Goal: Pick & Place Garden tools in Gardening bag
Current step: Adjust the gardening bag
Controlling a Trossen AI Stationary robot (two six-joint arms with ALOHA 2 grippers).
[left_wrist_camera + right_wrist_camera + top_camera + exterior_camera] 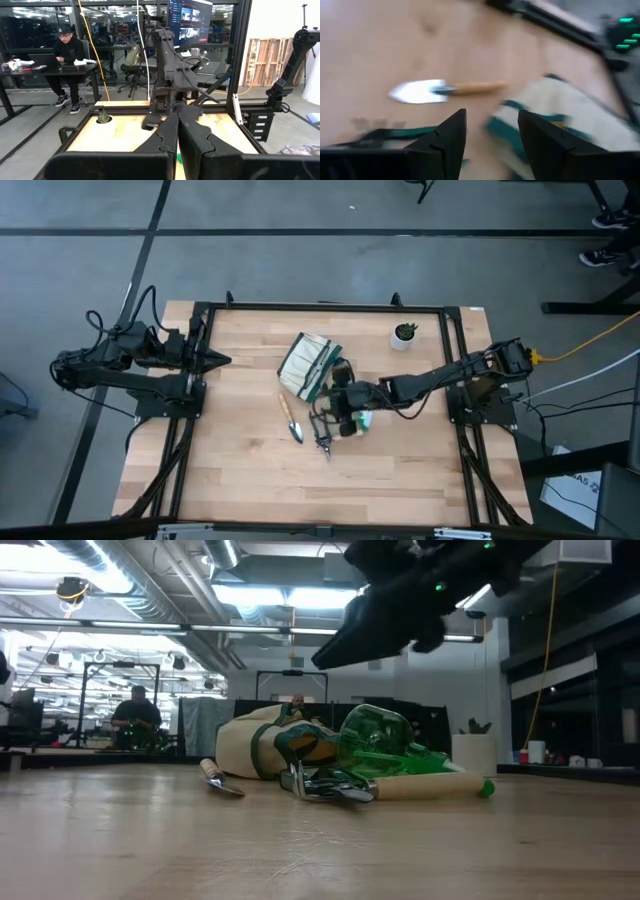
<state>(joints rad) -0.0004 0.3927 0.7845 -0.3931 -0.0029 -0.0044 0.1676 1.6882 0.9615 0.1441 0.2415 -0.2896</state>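
The cream gardening bag [310,364] with green trim lies on its side at the table's middle. Just nearer lie the garden tools: a wooden-handled trowel [290,418] [445,90], dark shears [323,438], a wooden-handled tool with metal tines [410,786] and the green spray bottle [362,420] [375,738]. My right gripper [335,395] [491,117] hovers open above the bag's near edge and the tools, touching nothing. My left gripper [222,361] [177,125] waits shut and level at the table's left side.
A small green plant in a white pot [404,333] [475,750] stands at the far right of the table. Bare wood [230,470] stretches along the near and left sides. A person sits at a desk beyond the table.
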